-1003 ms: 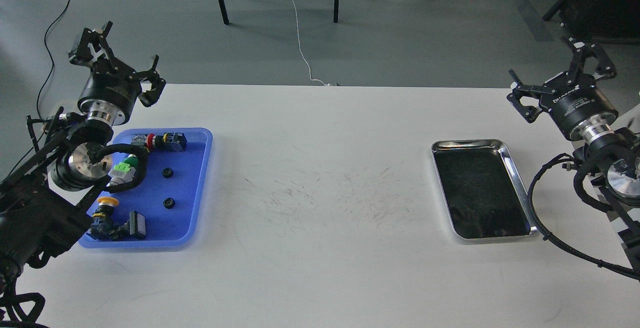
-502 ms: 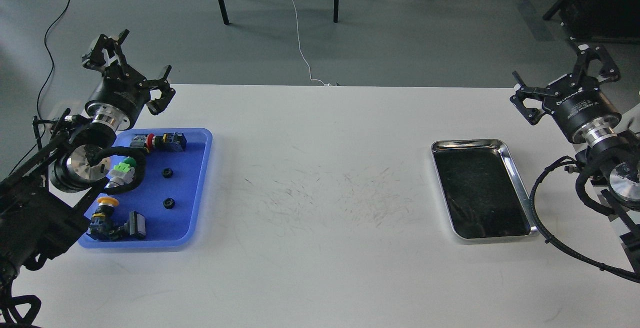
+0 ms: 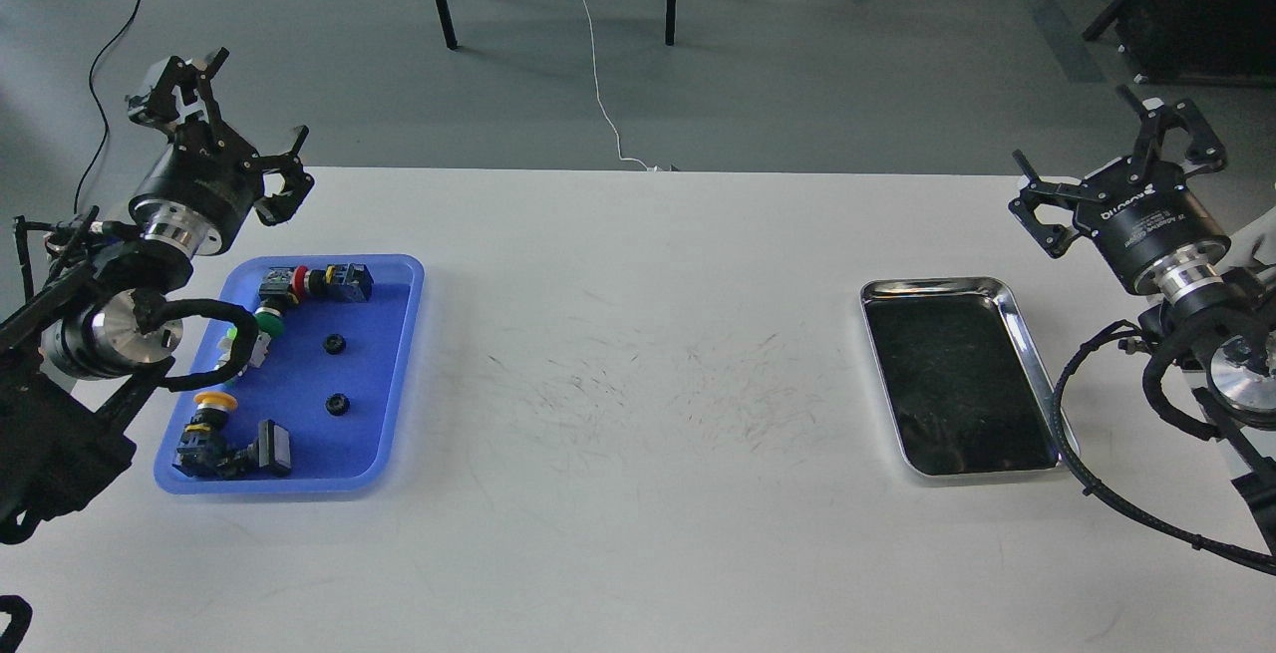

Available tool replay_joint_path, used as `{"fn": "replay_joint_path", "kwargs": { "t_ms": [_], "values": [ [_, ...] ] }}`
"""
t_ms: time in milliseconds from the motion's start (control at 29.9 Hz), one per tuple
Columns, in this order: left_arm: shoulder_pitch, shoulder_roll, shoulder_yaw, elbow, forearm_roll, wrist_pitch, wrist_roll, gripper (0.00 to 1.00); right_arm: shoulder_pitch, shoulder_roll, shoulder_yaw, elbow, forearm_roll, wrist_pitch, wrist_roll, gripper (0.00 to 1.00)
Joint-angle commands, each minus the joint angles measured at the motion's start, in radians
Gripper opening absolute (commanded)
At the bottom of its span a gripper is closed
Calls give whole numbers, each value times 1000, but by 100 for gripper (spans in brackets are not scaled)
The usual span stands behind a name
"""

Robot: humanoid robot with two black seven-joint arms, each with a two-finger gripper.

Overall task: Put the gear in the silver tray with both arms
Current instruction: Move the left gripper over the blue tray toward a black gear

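Two small black gears lie in the blue plastic tray [image 3: 379, 374] at the left: one [image 3: 335, 343] farther back, one [image 3: 339, 404] nearer me. The silver tray [image 3: 1027, 334] sits at the right, its dark bottom bare. My left gripper [image 3: 221, 130] is open and empty, raised behind the blue tray's far left corner. My right gripper [image 3: 1116, 160] is open and empty, raised behind and to the right of the silver tray.
The blue tray also holds push-button switches: a red one [image 3: 317, 282], a green one [image 3: 261, 324] and a yellow one [image 3: 212, 429]. The white table [image 3: 638, 384] is scuffed in the middle. Chair legs and cables stand on the floor beyond the far edge.
My left arm shifted slightly right and then back left, uncovering more of the blue tray. My right gripper shifted slightly. Both stay open; the gears have not moved.
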Motion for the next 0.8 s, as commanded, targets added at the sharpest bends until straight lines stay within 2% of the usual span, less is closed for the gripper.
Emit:
{"fn": "replay_joint_path", "kwargs": {
  "t_ms": [0, 134, 268, 435, 602, 769],
  "values": [
    [0, 7, 27, -11, 3, 0, -2, 99, 1, 0, -3, 0, 0, -1, -1, 99],
    [0, 4, 27, -14, 2, 19, -28, 99, 1, 5, -6, -11, -2, -3, 1, 99],
    [0, 7, 29, -58, 2, 128, -49, 99, 3, 6, -9, -11, -2, -3, 1, 99],
    [4, 67, 53, -110, 5, 99, -42, 99, 3, 6, -9, -8, -2, -3, 1, 99],
    [0, 226, 168, -193, 127, 85, -23, 99, 3, 5, -7, -8, -2, -2, 1, 99],
    [11, 464, 266, -414, 268, 59, -26, 99, 3, 2, -10, -5, -3, -3, 1, 99]
  ]
}}
